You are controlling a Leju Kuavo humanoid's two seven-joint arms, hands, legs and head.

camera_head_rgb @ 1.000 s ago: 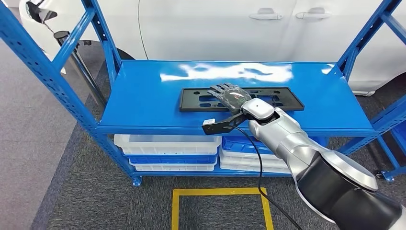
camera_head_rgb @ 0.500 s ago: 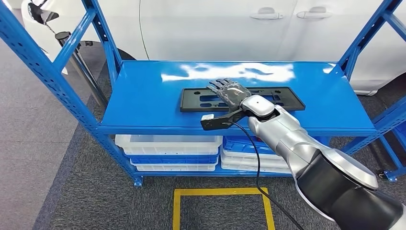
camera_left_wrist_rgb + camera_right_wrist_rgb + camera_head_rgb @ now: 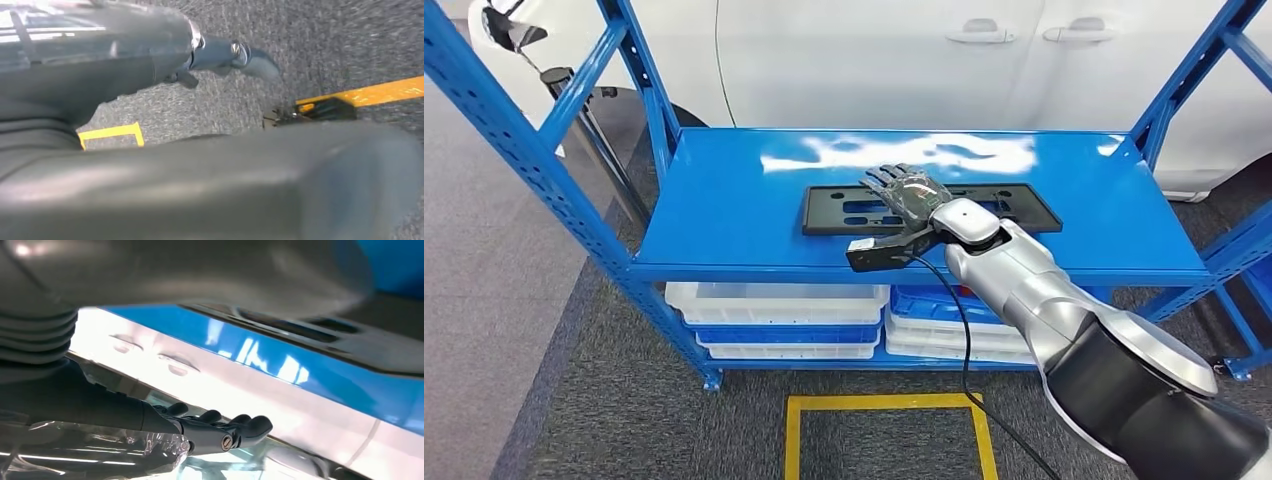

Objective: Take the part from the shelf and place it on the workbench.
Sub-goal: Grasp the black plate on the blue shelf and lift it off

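A white car (image 3: 844, 60) stands right behind the blue steel shelf (image 3: 724, 215), and grey carpet marked with yellow floor tape (image 3: 879, 402) runs under it. White and blue bins (image 3: 776, 318) are stacked on the level below.

The part (image 3: 844, 210), a long flat black plate with slots cut through it, lies lengthwise on the shelf top, near the front edge, where an arm can get at it without leaning deep. The right hand (image 3: 911, 196) is laid over its middle, palm down, fingers (image 3: 884, 180) stretched out flat across it and apart. I would say it is settling for a grasp, not yet holding: nothing is curled round an edge that I can see, so the hand reads as open.

From the right wrist you get what the head view lacks, the dark fingers (image 3: 220, 427) side-on, nearly straight, with the car's door beyond the glossy shelf.

The left wrist view looks down at carpet and tape; the left hand (image 3: 235, 54) hangs there, and whether it is open or closed I cannot tell.
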